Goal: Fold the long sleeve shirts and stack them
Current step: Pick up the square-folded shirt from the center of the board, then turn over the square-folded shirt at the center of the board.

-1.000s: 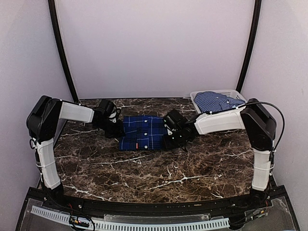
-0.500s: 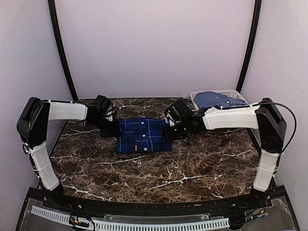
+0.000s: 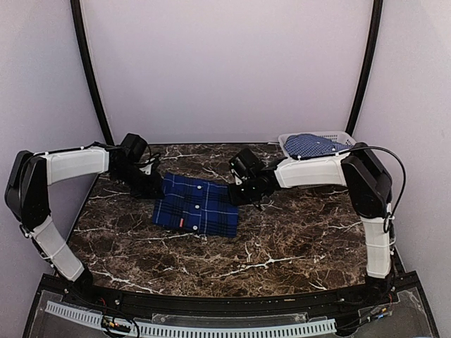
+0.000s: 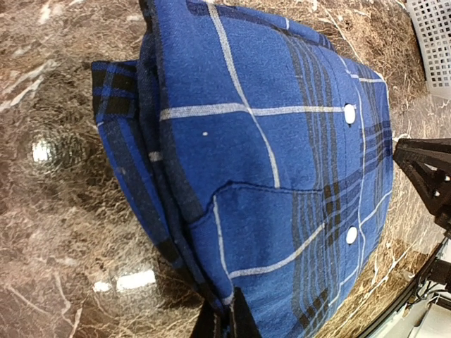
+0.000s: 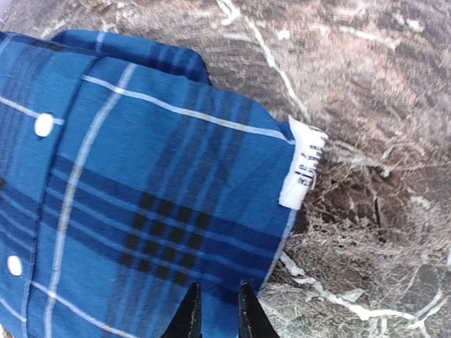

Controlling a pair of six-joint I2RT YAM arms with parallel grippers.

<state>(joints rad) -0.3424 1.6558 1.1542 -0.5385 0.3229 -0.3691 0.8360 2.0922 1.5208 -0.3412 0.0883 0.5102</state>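
Note:
A dark blue plaid shirt (image 3: 196,205) lies folded in a rectangle on the marble table (image 3: 282,239), buttons up. My left gripper (image 3: 151,186) is at its left edge. In the left wrist view the shirt (image 4: 261,162) fills the frame and the left gripper (image 4: 227,320) is shut on its hem. My right gripper (image 3: 236,193) hovers at the right edge. In the right wrist view its jaws (image 5: 216,313) stand narrowly apart over the shirt (image 5: 141,183), pinching nothing. A lighter blue checked shirt (image 3: 310,146) lies in the basket.
The pale lattice basket (image 3: 331,135) stands at the back right corner, and its corner shows in the left wrist view (image 4: 437,35). A white label (image 5: 301,163) sticks out from the plaid shirt's edge. Curved black poles and pale walls enclose the table.
Both arms have swung left, carrying the plaid shirt left. It is now lifted at its left edge and slightly turned. The right jaws have drawn narrower.

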